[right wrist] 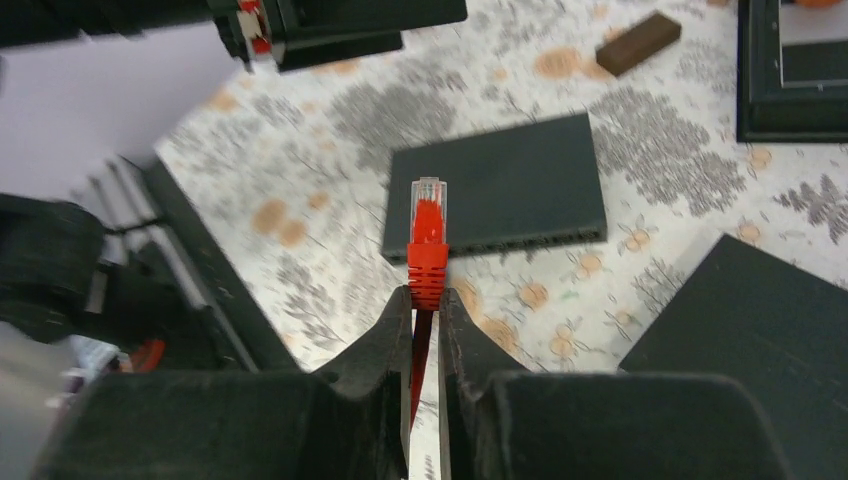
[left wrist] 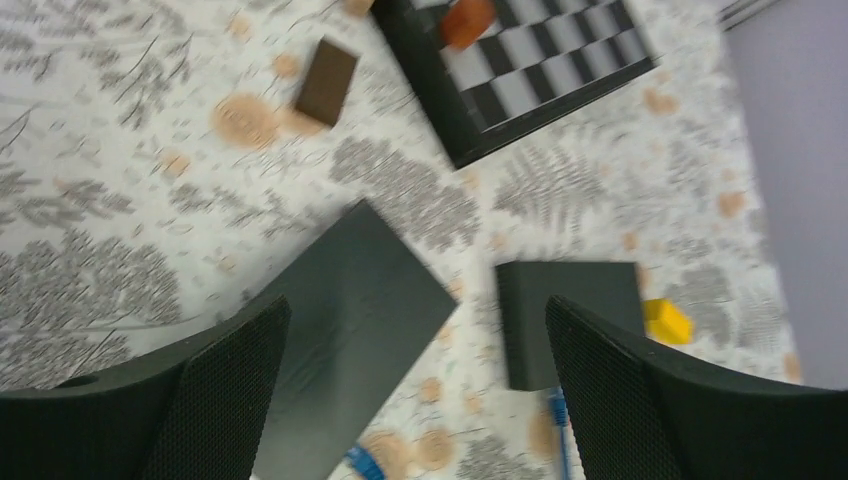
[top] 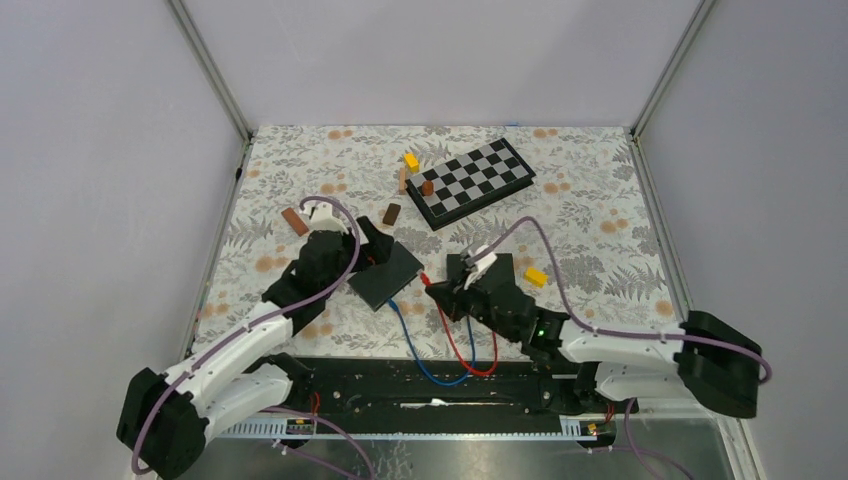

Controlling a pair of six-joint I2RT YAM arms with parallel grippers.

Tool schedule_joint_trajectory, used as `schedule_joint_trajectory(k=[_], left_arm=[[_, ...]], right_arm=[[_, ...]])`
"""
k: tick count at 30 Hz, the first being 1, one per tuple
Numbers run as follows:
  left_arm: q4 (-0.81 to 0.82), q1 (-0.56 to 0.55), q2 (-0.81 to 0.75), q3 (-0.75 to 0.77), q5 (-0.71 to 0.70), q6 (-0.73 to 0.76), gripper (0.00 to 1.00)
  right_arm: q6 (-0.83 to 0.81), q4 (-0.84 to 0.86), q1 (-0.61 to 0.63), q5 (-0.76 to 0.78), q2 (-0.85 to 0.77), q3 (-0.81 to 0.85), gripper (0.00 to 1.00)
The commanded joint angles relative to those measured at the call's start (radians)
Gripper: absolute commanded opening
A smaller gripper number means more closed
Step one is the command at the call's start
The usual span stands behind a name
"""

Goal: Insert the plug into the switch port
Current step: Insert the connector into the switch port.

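The red plug (right wrist: 428, 235) sat clamped between the closed fingers of the right gripper (right wrist: 427, 300). Its clear tip stuck out past them, up the middle of the right wrist view, toward the switch (right wrist: 495, 190). The switch was a flat dark box lying at a slant just left of centre in the top view. There the plug hung just beside its right corner, in no port. A red cable (top: 462, 345) trailed from the plug down toward the bottom edge, beside a blue cable (top: 415, 345) that looped up to the switch's lower side.

The left gripper (left wrist: 417, 315) hovered over the switch with its fingers spread wide and nothing between them.

A second dark box (top: 505, 268) lay right of the switch, partly under the right arm, with a yellow block (top: 536, 276) just to its right. Higher in the frame, a brown block (top: 391, 213) lay on the floral cloth (top: 600, 220), near a chessboard (top: 470, 180) at upper centre.
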Motion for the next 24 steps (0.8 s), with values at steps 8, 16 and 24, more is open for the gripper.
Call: schedule_joint_trajectory(k=[8,16,24], left_arm=[[0.135,0.122,0.328,-0.025,0.166,0.034,0.99],[0.276,0.134,0.429,-0.01,0.138,0.18,0.99],[0.292,0.159,0.527,0.019,0.199,0.213,0.98]], right_arm=[[-0.211,0.07,0.042,0.153,0.319,0.075,0.0],[-0.263,0.151,0.041,0.109,0.498,0.123,0.0],[-0.38,0.216,0.039,0.093,0.629,0.172,0.0]])
